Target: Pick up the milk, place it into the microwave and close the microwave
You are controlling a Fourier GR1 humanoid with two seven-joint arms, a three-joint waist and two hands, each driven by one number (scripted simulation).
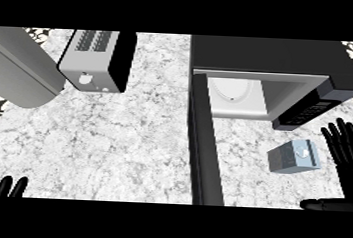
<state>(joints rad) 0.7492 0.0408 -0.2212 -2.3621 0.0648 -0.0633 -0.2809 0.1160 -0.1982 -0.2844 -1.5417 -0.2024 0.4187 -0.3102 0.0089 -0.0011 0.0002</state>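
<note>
A light blue milk carton [294, 156] stands on the marble counter [127, 139], in front of the microwave [274, 70]. The microwave's door [206, 147] swings wide open toward me, showing the white cavity with its round turntable [236, 91]. My right hand [346, 153] is just right of the carton, fingers straight and pointing up, thumb [325, 204] spread low, not touching the carton. Only the fingertips of my left hand [7, 186] show at the lower left edge, upright and apart.
A silver toaster [97, 60] with black sides stands at the back, left of centre. A grey rounded appliance [19, 69] lies at the far left. The open door splits the counter between left and right.
</note>
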